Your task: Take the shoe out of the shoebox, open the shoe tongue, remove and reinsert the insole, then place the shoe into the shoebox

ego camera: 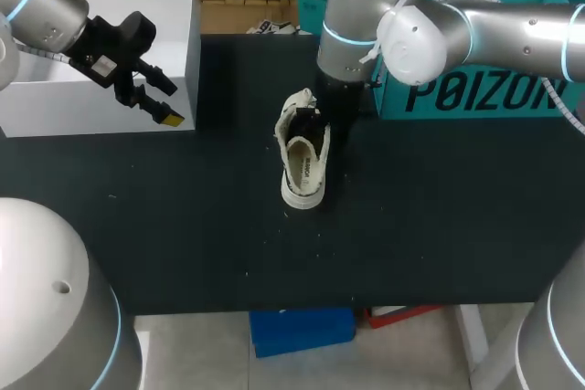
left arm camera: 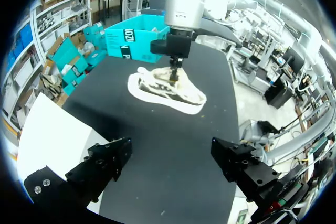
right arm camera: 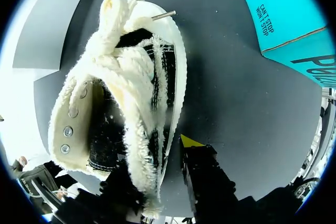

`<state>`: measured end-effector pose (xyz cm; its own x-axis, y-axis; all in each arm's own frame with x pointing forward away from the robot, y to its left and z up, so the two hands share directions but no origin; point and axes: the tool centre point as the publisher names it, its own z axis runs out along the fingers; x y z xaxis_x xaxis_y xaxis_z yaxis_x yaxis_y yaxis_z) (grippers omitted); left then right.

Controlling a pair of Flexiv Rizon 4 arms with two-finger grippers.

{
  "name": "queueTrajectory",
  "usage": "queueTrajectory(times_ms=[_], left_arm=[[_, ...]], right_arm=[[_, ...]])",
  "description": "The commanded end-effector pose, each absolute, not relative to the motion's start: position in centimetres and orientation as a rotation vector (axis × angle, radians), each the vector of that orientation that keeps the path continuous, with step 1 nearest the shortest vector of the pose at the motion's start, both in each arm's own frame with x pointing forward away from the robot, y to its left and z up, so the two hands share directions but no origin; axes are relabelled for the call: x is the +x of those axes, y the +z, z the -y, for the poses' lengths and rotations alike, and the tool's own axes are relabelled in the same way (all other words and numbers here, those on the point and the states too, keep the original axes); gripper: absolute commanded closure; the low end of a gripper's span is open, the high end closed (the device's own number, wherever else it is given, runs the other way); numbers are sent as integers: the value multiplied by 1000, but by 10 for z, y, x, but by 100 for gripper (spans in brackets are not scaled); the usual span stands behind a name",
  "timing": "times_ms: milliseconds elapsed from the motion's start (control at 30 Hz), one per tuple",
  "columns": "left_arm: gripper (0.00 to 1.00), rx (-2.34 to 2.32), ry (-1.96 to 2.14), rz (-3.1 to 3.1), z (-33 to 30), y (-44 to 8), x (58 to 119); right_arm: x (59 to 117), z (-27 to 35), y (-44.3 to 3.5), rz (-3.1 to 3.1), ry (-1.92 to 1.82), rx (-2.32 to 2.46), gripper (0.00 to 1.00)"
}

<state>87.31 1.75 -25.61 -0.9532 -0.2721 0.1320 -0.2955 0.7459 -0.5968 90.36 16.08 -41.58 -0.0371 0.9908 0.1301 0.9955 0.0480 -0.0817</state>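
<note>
The shoe [ego camera: 304, 166] is a cream low-top with thick, fuzzy cream laces, a frayed edge along its upper and a pale rubber sole. From the right wrist view its lining is black, metal eyelets dot the flap beside the opening, and the laces bunch into a knot at one end. It sits out of the box near the middle of the black table [ego camera: 183, 226] with its opening facing up, lying lengthwise from the far side toward the near edge. A printed insole shows inside.

The right gripper [left arm camera: 174, 69] comes straight down onto the far half of the shoe, at the laces. It is closing on the shoe but is not yet clamped on it.

The teal shoebox [ego camera: 475, 98] stands at the table's far right, close behind the right arm and apart from the shoe.

The left gripper [left arm camera: 170, 150] hangs well to the left of the shoe, by the corner of a white box [ego camera: 101, 89]. Its fingers are spread wide with nothing between them.
</note>
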Motion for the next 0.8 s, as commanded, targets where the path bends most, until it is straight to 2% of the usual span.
queueTrajectory(times_ms=[33, 733, 800], left_arm=[[0, 475, 999, 2906, -17, -256, 872], [0, 475, 999, 2906, -17, -256, 872], [0, 475, 999, 2906, -17, -256, 872]], right_arm=[[906, -161, -418, 2159, -42, -2069, 100], [906, -161, -418, 2159, -42, -2069, 100], [904, -158, -404, 2198, -48, -2071, 100]])
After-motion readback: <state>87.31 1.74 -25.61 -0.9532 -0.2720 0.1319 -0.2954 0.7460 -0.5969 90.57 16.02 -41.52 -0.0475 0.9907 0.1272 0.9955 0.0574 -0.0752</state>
